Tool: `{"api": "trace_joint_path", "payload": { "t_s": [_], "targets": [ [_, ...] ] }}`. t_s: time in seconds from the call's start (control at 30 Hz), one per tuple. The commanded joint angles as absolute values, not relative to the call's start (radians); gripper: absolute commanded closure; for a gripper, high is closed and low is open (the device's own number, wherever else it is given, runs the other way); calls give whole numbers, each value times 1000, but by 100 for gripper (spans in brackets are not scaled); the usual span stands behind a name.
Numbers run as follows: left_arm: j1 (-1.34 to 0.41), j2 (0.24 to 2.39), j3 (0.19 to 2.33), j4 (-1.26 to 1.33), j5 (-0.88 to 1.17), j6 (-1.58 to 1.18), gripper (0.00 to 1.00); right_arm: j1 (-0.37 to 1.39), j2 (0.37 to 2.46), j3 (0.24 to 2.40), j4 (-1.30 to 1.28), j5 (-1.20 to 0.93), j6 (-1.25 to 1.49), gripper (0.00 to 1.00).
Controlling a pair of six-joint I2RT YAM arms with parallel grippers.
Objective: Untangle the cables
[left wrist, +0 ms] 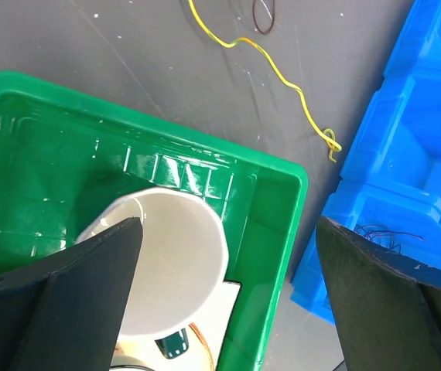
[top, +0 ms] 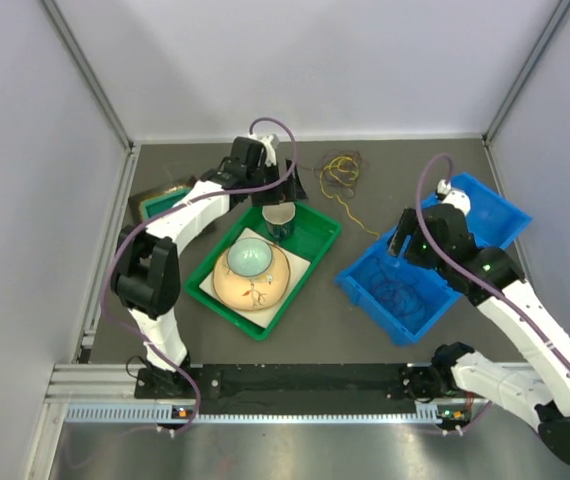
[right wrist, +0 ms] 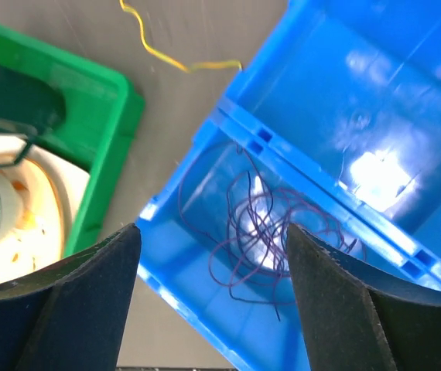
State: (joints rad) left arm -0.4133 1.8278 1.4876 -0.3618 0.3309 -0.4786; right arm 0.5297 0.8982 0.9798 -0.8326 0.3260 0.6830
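Right tool (right wrist: pixel 213 309): stood open, empty; purple cable (right wrist: pixel 271 232) lay directly below, in blue bin (right wrist: pixel 375 93).
Left tool (left wrist: pixel 228 301): stood wide open, empty.

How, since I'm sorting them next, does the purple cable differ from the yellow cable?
The purple cable lies inside the blue bin; the yellow cable lies on the table. The purple cable is bunched in loose loops; the yellow cable's tail runs out wavy. Both are very thin.
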Motion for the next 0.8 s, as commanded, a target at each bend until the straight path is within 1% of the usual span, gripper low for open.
{"api": "trace_joint_path", "payload": {
  "t_s": [0.0, 0.23, 0.27, 0.37, 0.4, 0.43, 0.5, 0.57, 0.7, 0.77],
  "targets": [
    [-439, 1802, 1523, -347, 301, -437, 1, 540, 903, 1057, -833, 399, 646, 26],
    [-483, 1839, 1601, -406, 180, -399, 1, 540, 1074, 1146, -695, 446, 562, 25],
    [-485, 1841, 1603, -410, 158, -399, 1, 538, 1136, 1179, -658, 446, 534, 24],
    [-482, 1848, 1627, -442, 92, -380, 1, 479, 1266, 1245, -586, 370, 503, 23],
    [-480, 1864, 1644, -481, 78, -371, 1, 460, 1305, 1264, -563, 303, 500, 23],
    [-480, 1874, 1682, -506, 40, -367, 1, 443, 1334, 1281, -542, 275, 494, 24],
    [-477, 1884, 1707, -529, 9, -364, 1, 410, 1457, 1350, -515, 223, 474, 26],
    [-459, 1879, 1717, -540, 9, -368, 1, 405, 1544, 1434, -517, 196, 445, 27],
    [-402, 1836, 1701, -528, 17, -380, 1, 405, 1802, 1564, -532, 42, 362, 26],
    [-374, 1806, 1680, -516, 26, -376, 1, 405, 1874, 1643, -557, 22, 319, 26]
  ]
}}
